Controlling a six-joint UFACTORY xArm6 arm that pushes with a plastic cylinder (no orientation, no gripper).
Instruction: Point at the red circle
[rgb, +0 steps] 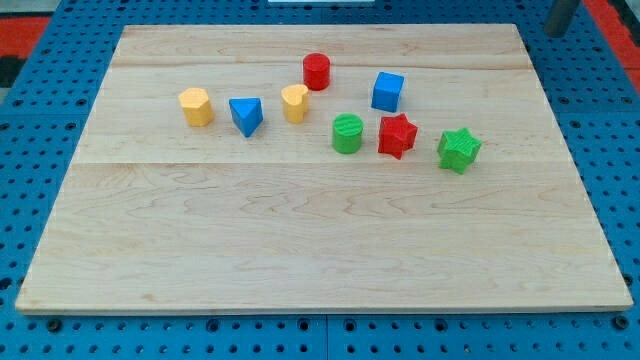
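The red circle (317, 71) is a short red cylinder standing near the view's top, at the middle of the wooden board (300, 250). A dark rod shows at the view's top right corner, and my tip (553, 32) sits just past the board's top right edge. The tip is far to the right of the red circle and touches no block.
A yellow block (295, 102) sits just below-left of the red circle. A blue cube (388, 91) is to its right. A blue triangle (246, 115) and yellow hexagon (196, 106) lie left. A green circle (347, 133), red star (396, 135) and green star (459, 150) lie lower right.
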